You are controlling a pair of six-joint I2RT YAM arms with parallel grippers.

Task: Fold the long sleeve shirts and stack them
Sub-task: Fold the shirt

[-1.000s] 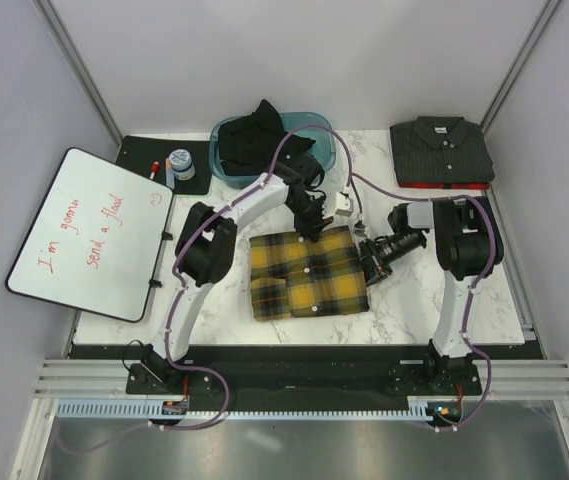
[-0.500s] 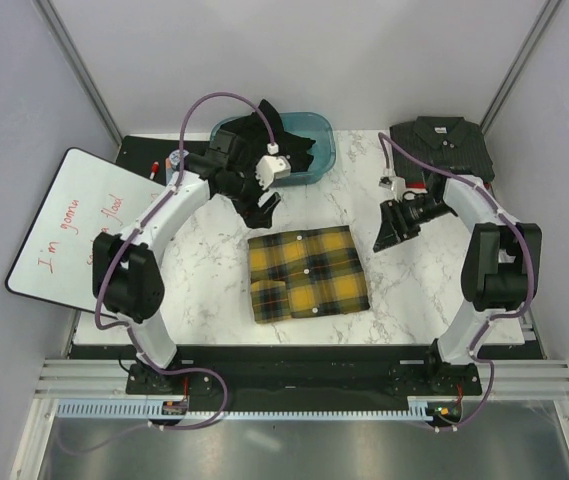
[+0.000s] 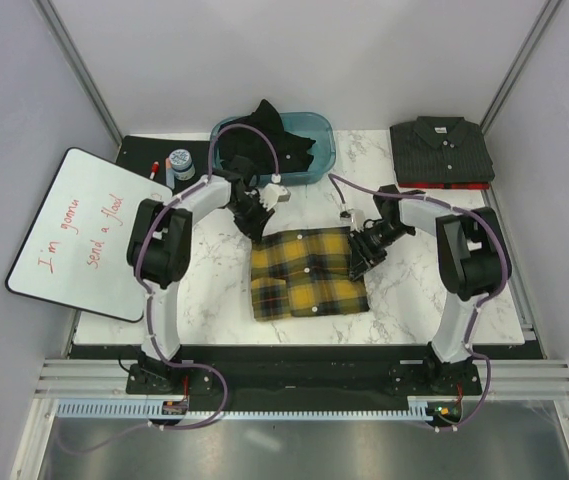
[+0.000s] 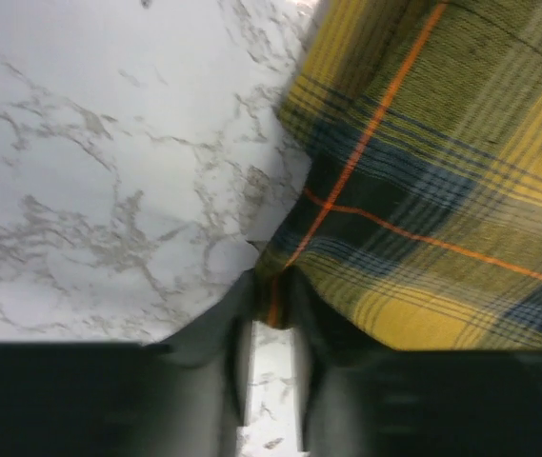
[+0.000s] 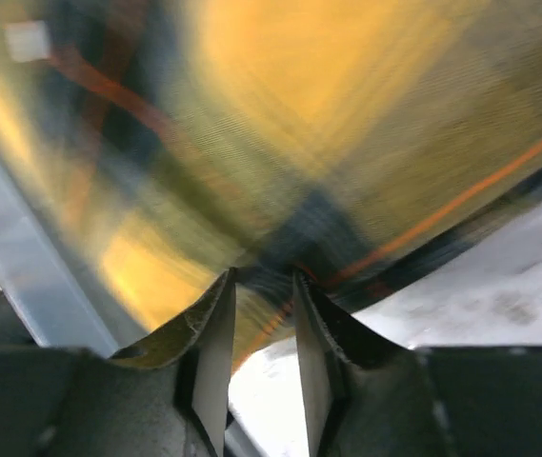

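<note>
Matt woven cloth with a fine visible weave makes up the plaid shirt (image 3: 307, 272). The tabletop (image 3: 414, 290) is smooth, with a white marble-look finish and a slight sheen. A translucent teal plastic bin (image 3: 326, 150) contains a soft, matt black garment (image 3: 264, 135). The whiteboard (image 3: 84, 225) is glossy. The charcoal shirt (image 3: 442, 150) is matt cloth.

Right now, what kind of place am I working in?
Probably a lab test cell rather than a home: plain grey partition walls enclose a marble-pattern table, a metal rail runs along its near edge, and a handwritten whiteboard sits at the left.
</note>
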